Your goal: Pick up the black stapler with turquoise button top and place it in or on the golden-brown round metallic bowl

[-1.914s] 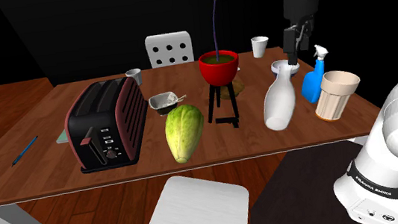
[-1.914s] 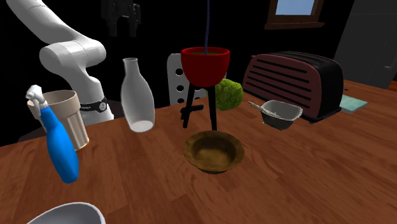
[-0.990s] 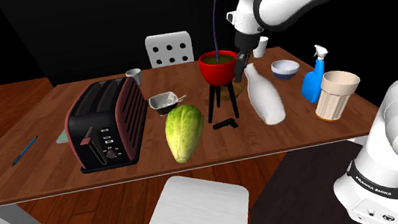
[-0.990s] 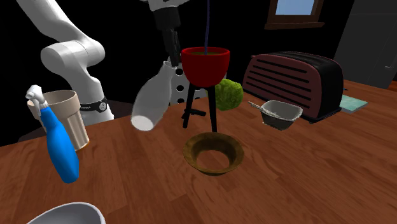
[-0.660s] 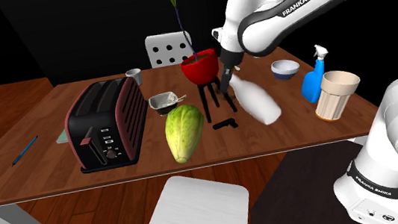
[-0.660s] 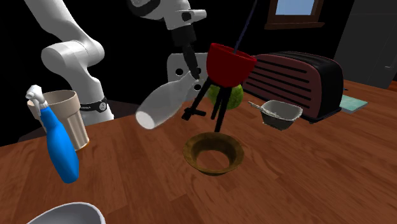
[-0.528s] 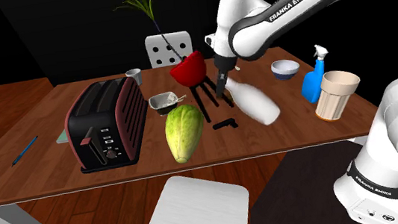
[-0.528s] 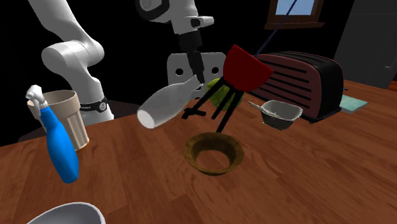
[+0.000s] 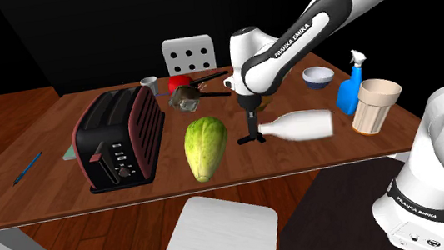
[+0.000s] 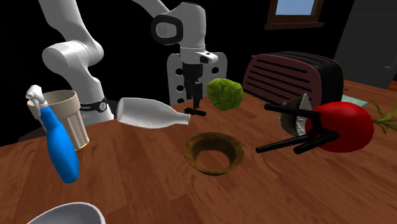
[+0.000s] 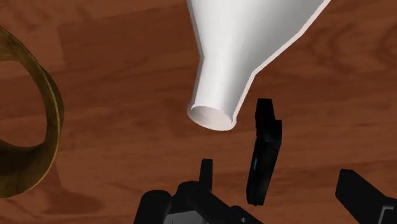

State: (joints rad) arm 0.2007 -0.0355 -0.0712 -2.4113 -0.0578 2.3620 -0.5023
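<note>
Hovering, my black two-finger gripper (image 11: 275,170) stands open astride the slim black turquoise-striped stapler (image 11: 264,149), untouched, lying crosswise to my closing line.

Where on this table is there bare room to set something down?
Bare wood: the table stretch nearest the second exterior view's camera, between spray bottle, bowl and toppled red pot. Crowded around the claw: white bottle, stapler and bowl lie close.

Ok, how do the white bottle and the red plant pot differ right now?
The white bottle is plain and smooth; the red plant pot has black stand legs attached. The bottle's neck points at the hand and the stapler; the pot's legs point towards the bowl. In the second exterior view they lie on opposite sides of the bowl. Both lie on their sides on the table.
</note>
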